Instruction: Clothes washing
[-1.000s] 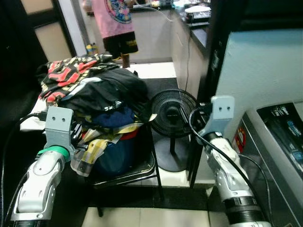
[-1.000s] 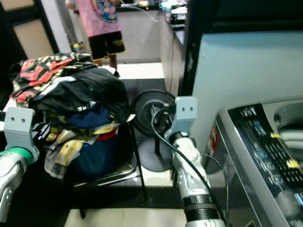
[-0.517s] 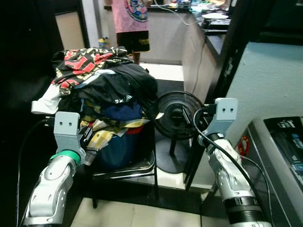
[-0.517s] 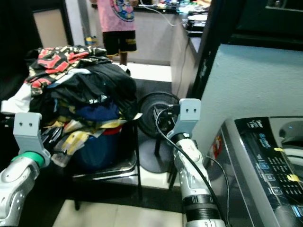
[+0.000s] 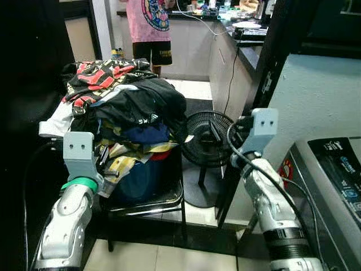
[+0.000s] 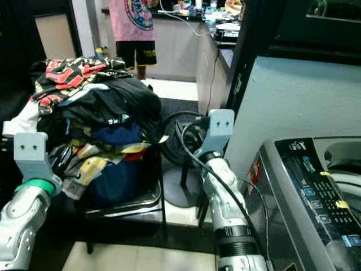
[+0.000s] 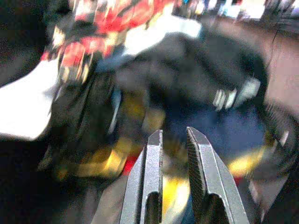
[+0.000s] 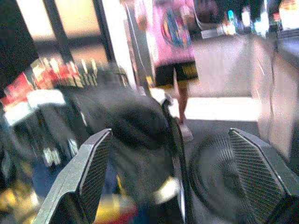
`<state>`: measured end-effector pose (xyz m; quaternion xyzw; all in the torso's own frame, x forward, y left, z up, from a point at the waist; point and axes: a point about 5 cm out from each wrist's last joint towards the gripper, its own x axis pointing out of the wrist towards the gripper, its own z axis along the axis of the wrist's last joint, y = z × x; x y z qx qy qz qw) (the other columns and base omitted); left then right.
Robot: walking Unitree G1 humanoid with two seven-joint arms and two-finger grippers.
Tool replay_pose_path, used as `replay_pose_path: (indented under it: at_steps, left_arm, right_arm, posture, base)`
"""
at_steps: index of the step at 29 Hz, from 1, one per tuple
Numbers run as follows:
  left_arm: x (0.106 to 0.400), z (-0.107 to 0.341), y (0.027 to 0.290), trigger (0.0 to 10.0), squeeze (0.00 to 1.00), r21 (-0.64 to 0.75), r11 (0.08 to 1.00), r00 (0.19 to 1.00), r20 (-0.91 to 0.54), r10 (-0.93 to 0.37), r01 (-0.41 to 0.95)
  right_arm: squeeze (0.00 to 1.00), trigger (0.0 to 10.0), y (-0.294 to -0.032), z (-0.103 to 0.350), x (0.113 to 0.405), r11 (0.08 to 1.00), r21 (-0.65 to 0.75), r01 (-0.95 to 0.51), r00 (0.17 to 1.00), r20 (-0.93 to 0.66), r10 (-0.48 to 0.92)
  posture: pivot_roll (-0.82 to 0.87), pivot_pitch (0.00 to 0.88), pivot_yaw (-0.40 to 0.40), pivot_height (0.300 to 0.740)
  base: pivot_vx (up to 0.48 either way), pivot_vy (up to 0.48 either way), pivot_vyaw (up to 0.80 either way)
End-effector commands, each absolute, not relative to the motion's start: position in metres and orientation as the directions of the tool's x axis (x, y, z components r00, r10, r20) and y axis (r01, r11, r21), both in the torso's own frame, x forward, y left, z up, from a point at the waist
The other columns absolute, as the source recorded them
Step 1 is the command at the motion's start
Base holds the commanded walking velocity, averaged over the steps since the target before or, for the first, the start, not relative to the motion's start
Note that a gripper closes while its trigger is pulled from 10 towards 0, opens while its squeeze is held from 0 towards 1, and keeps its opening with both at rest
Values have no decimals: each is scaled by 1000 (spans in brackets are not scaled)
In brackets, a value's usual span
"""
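Here, left pincer (image 7: 174, 154) nearly clenched, narrow gap, grasping nothing, aimed at clothes pile (image 5: 121, 116) left of centre. Right pincer (image 8: 175, 172) spread wide, empty, facing fan (image 5: 207, 138) mid-frame.

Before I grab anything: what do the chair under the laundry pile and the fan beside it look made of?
The chair looks like metal: thin dark legs and a glossy seat rim that catches the light. The fan has a black wire-grille guard on a round base, probably metal wire or plastic; the look leaves that open. The laundry pile is soft mixed fabric.
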<state>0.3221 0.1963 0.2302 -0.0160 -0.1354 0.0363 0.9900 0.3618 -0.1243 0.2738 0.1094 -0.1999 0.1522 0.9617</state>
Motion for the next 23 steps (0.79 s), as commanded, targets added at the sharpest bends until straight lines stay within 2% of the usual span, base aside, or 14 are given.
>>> replay_pose_path:
  at_steps: [1, 15, 23]
  left_arm:
    - [320, 241, 199, 10000, 0, -50, 996, 945, 314, 88, -76]
    - [321, 245, 196, 10000, 0, -25, 997, 940, 331, 79, -75]
    - [323, 247, 197, 10000, 0, -12, 996, 939, 333, 84, -85]
  right_arm:
    - [0, 10000, -119, 284, 360, 910, 158, -383, 851, 445, 281]
    - [0, 10000, -111, 288, 357, 898, 108, -426, 829, 445, 339]
    - [0, 10000, -108, 290, 359, 897, 52, -440, 818, 436, 376]
  posture:
    - [-21, 0, -2, 740]
    - [-23, 0, -20, 740]
    - [-11, 0, -37, 740]
  base:
    - [292, 0, 0]
    - [295, 0, 0]
    - [299, 0, 800]
